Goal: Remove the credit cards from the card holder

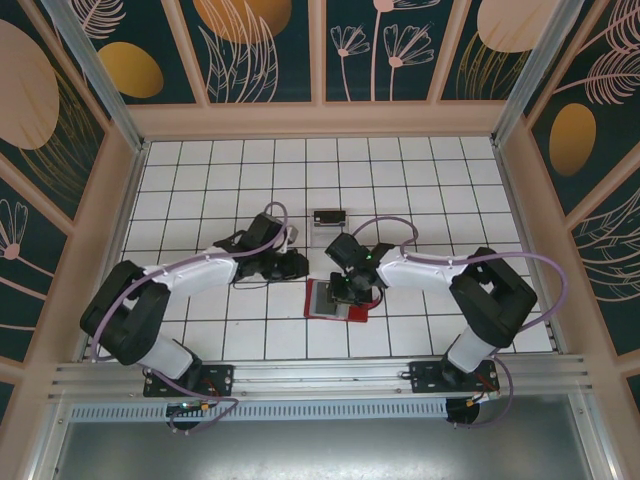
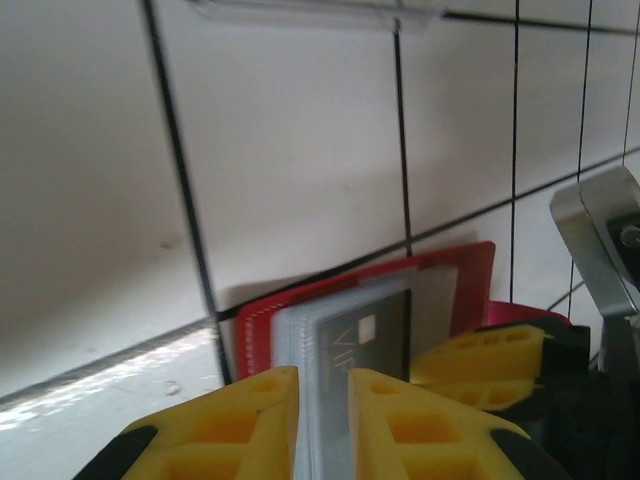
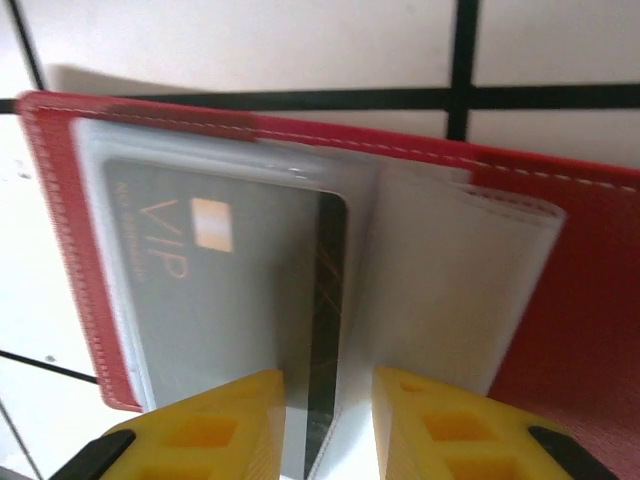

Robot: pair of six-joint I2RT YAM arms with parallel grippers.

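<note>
The card holder (image 1: pixel 318 306) lies open on the white tiled table (image 1: pixel 220 170), just below the middle of the overhead frame, and both arms reach in to it from the lower corners. Above it, apart from both arms, sits a small clear plastic box (image 1: pixel 328 216). The right gripper (image 1: pixel 350 288) hangs over the right part of the red cover, and the left gripper (image 1: pixel 292 266) sits just to the upper left of it. In the left wrist view, the left gripper's jaws stand narrow at the bottom centre. A stack of pale leaves (image 2: pixel 298 338) runs down into the gap and fills it, but they are still above it, not pinching it. It is unclear whether these leaves are cards or clear pockets. A dark card (image 2: pixel 378 335) marked VIP fronts that stack and rises above the yellow fingertips (image 2: pixel 262 400), with the red cover behind it. The right gripper's yellow fingers (image 2: pixel 485 350) lie at the lower right of this frame, beside a red tab (image 2: pixel 522 312). In the right wrist view, the dark card lies under a clear pocket in the left half of the opened holder. The right gripper's jaws sit a narrow gap apart at the bottom edge, with the card's right edge and a pale leaf showing between them. They do not grip anything yet.
</note>
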